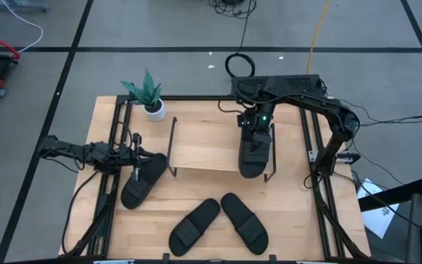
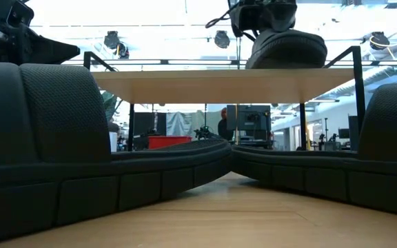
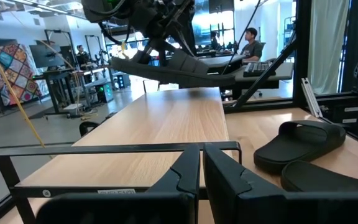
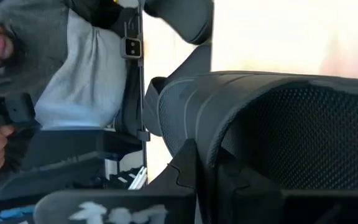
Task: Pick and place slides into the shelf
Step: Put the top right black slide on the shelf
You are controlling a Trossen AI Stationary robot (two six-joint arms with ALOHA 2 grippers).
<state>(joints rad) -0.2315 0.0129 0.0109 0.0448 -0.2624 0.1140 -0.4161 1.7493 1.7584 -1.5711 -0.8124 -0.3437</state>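
The shelf [image 1: 204, 139] stands mid-table, and its light top board [image 3: 166, 124] also shows in the left wrist view. My right gripper [image 1: 257, 136] is over the board's right part, shut on one black slide [image 1: 253, 158]. My left gripper [image 1: 136, 163] is shut, raised to about board height at the shelf's left end. It is over the far end of a second slide [image 1: 143, 182], which lies flat on the table. Two more slides [image 1: 194, 226] [image 1: 244, 222] lie sole-down near the table's near edge. My right gripper holds the slide by its wide ribbed strap [image 4: 229, 134], pinched at the strap's edge with the fingers [image 4: 188, 168] coming from above. The slide [image 3: 179, 68] stays roughly level, just over the top board; whether its end touches the board I cannot tell.
A small potted plant [image 1: 149, 95] stands at the table's far left corner, beside the shelf. The shelf's black wire end frames [image 1: 171, 147] rise above the board on both sides. People sit in the room beyond the table [image 3: 250, 37]. Bare board lies left of the held slide.
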